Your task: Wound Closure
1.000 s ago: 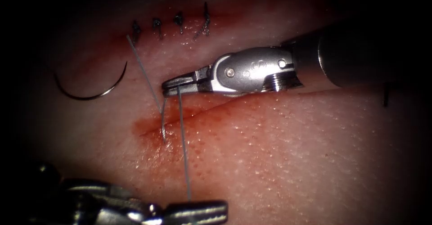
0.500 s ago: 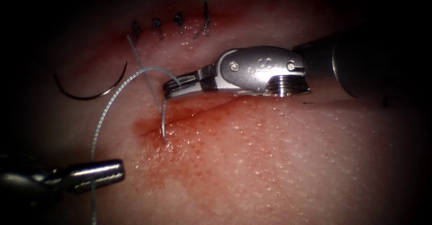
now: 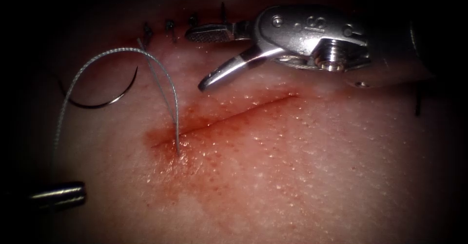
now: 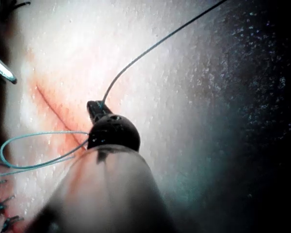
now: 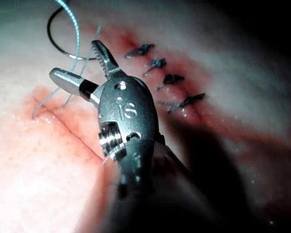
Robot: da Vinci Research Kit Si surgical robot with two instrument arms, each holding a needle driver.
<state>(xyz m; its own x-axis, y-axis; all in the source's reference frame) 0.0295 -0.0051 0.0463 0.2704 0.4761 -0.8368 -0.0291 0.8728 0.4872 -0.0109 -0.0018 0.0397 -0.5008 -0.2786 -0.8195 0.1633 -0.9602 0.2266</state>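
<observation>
Nearest the endoscope, the left claw (image 3: 73, 191) sat low at the near left edge, jaws closed on the thread (image 3: 112, 51); the left wrist view showed the strand running out of its tip (image 4: 94, 108).

From there the thread rose in a tall loop and came down into the tissue (image 3: 302, 175) at the left end of the cut (image 3: 229, 114), where red fluid (image 3: 165, 141) had pooled. One pass of thread sat in this cut, no knot visible; the rest of it, out to the right, lay open. Judged early: most of the closing was left to do.

The needle (image 3: 100, 97) lay loose on the tissue left of the cut, held by neither tool and not in the tissue.

Farther back, the right claw (image 3: 195, 58) hung above the cut with jaws spread wide, holding nothing (image 5: 75, 63).

Farthest, a row of finished stitches (image 3: 183, 27) with cut ends closed another line.

Room: the wide tissue on the near side and to the right was open. The crowded spot was upper left, with loop, needle, stitches and open jaws near each other.
</observation>
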